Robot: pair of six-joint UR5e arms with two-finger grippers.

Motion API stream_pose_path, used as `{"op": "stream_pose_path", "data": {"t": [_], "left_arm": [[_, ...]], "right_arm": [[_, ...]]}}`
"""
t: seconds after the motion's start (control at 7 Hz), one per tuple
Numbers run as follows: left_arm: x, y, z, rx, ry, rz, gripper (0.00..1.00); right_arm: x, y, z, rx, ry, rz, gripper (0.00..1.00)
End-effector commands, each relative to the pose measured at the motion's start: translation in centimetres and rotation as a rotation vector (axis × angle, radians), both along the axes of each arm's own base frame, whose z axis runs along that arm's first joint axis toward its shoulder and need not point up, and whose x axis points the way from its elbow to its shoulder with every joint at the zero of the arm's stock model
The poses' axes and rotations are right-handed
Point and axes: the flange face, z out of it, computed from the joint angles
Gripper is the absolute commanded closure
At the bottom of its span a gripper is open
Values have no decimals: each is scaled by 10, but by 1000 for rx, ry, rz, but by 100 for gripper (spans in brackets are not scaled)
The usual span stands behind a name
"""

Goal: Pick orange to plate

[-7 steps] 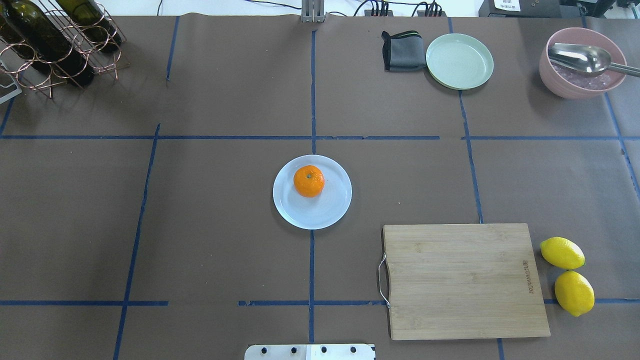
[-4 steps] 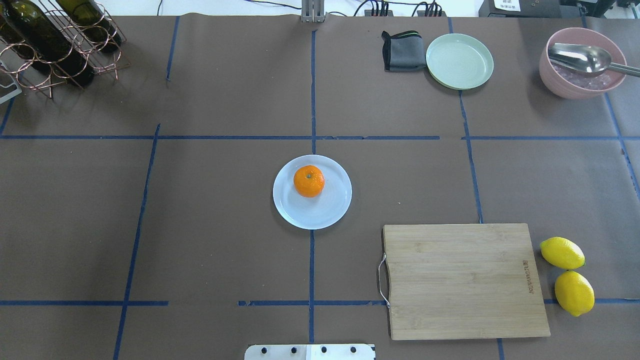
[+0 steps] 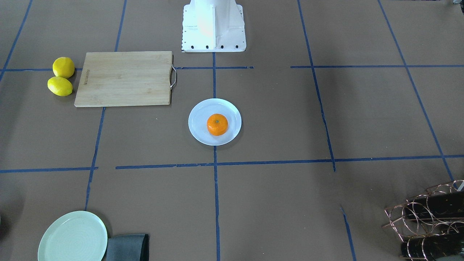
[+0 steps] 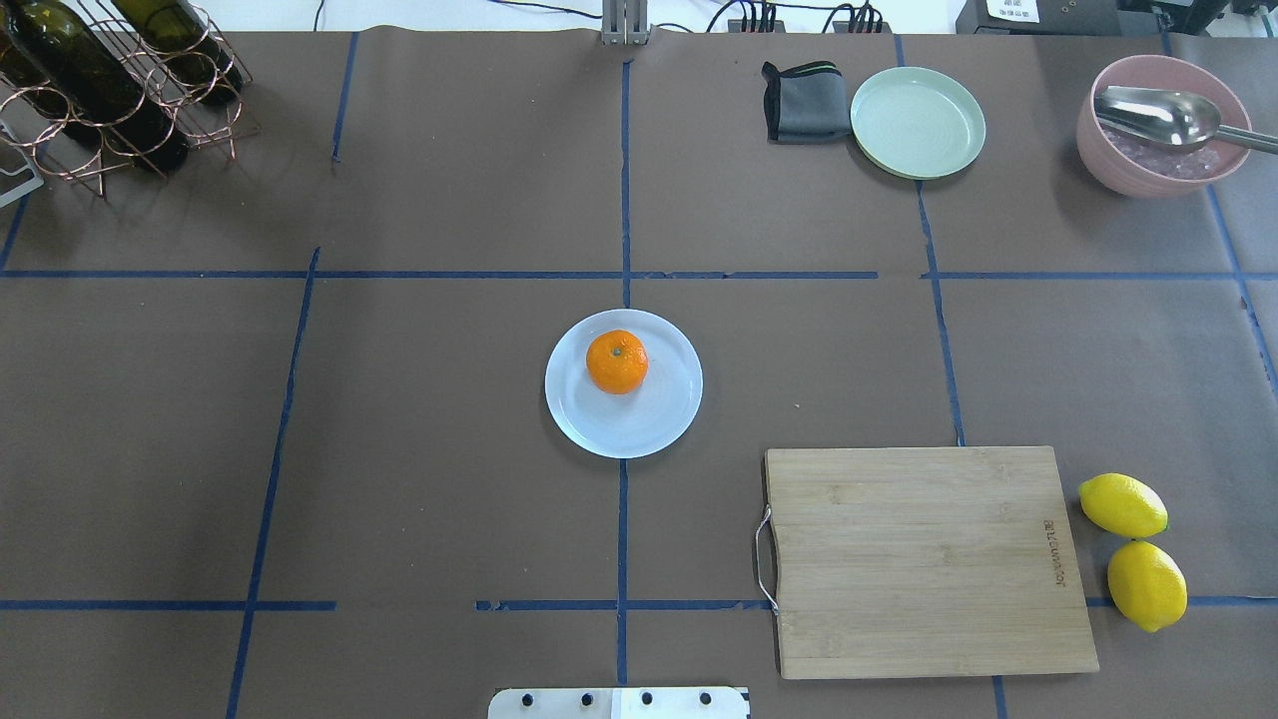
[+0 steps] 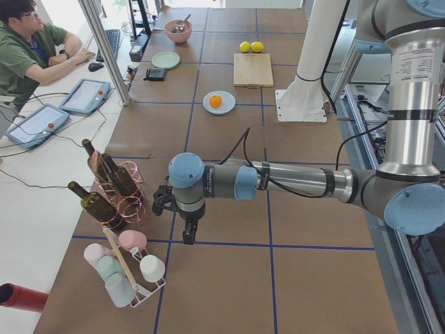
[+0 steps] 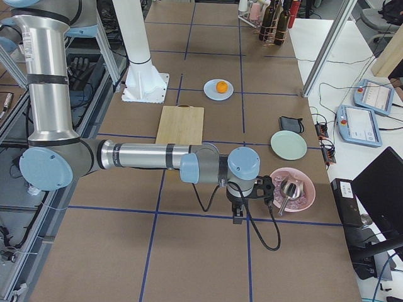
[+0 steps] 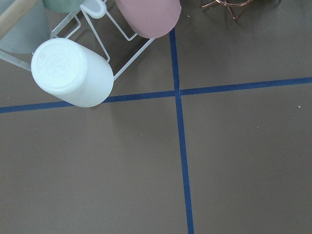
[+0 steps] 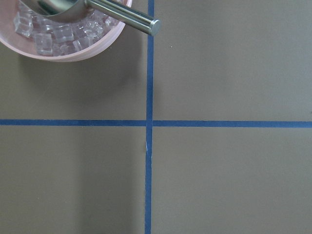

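As the orange (image 4: 616, 361) sits on the plate (image 4: 651, 423), left end effector (image 5: 188, 235) and right end effector (image 6: 238, 216) point down, opening indiscernible.

Bare table (image 4: 399, 419) around the plate (image 4: 654, 424), cutting board (image 4: 919, 559) nearest, lemons (image 4: 1123, 505) beyond it

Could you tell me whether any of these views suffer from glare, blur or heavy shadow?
Front-facing view: the robot base is blown out near white, yet the orange and plate look crisp. Overhead view: even light, soft shadow beside the pink bowl. Right wrist view: sharp, glints on the metal scoop.
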Motion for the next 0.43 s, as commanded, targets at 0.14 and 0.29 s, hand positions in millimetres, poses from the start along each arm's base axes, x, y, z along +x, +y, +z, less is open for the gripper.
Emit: {"op": "stream_pose_path", "data": {"t": [0.14, 0.29], "left_arm": [[0, 0, -1, 2, -2, 1, 0], [0, 0, -1, 2, 0, 1, 0]], "right_arm": [[0, 0, 0, 1, 0, 0, 0], [0, -1, -2, 5, 0, 0, 0]]}}
